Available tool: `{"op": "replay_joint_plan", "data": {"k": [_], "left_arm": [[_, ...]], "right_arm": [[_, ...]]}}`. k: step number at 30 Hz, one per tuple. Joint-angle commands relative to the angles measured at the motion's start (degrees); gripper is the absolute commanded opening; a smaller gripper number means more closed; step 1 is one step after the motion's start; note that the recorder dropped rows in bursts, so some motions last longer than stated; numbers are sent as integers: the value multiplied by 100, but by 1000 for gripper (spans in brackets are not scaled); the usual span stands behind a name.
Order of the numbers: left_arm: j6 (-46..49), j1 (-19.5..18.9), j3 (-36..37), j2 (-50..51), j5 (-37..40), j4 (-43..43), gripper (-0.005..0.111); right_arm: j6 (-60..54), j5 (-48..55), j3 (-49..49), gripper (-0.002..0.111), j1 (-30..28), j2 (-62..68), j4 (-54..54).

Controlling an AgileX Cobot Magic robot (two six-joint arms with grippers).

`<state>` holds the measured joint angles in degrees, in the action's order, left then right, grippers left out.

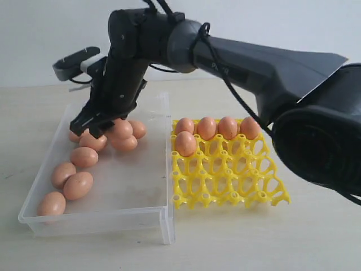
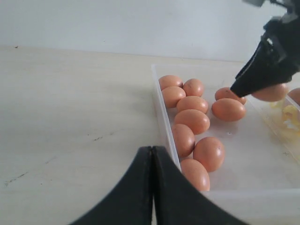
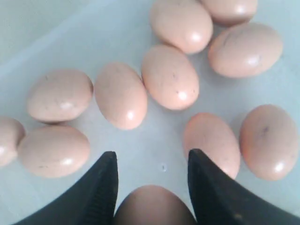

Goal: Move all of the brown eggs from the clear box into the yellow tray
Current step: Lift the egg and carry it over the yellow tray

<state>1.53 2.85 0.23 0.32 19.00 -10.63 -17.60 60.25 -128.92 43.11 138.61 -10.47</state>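
Note:
My right gripper [image 1: 87,129] reaches across into the clear box [image 1: 96,215] and is shut on a brown egg [image 3: 154,206], which sits between its fingertips [image 3: 101,192]. In the left wrist view that egg [image 2: 273,92] shows just under the black fingers, slightly above the box floor. Several more brown eggs [image 1: 83,156] lie loose along the box's left side and far end. The yellow tray [image 1: 225,175] stands right of the box, with several eggs [image 1: 206,127] in its back row and one [image 1: 185,143] in the second row. My left gripper [image 2: 152,149] is shut and empty, over bare table beside the box wall.
The right arm's thick dark links [image 1: 271,62] cross above the tray from the right edge. A pale tabletop [image 1: 254,237] surrounds the box and the tray. A light wall rises behind.

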Motion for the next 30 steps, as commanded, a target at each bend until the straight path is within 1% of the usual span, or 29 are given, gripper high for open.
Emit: {"op": "replay_joint_plan", "data": {"k": [1, 8, 9, 12, 15, 19, 22, 25, 30], "left_arm": [[12, -6, -23, -32, -36, -14, 0], [12, -6, -23, -32, -36, -14, 0], [12, -6, -23, -32, -36, -14, 0], [12, -6, -23, -32, -36, -14, 0], [12, -6, -23, -32, -36, -14, 0], [12, -6, -23, -32, -36, -14, 0], [12, -6, -23, -32, -36, -14, 0], [12, -6, -23, -32, -36, -14, 0], [12, -6, -23, -32, -36, -14, 0]], "right_arm": [[25, -303, 4, 0, 17, -526, -122], [25, -358, 4, 0, 4, -1177, -112], [25, -394, 72, 0, 4, -1223, -129], [1, -931, 641, 0, 4, -1428, -379], [-33, -1657, 1465, 0, -25, -1648, -788], [-33, -2561, 2382, 0, -25, -1965, -865], [-20, -3458, 3171, 0, -25, -2341, -887], [-20, -4488, 4148, 0, -63, -2875, -887], [-20, -6025, 5880, 0, -340, -3815, -1048]]}}
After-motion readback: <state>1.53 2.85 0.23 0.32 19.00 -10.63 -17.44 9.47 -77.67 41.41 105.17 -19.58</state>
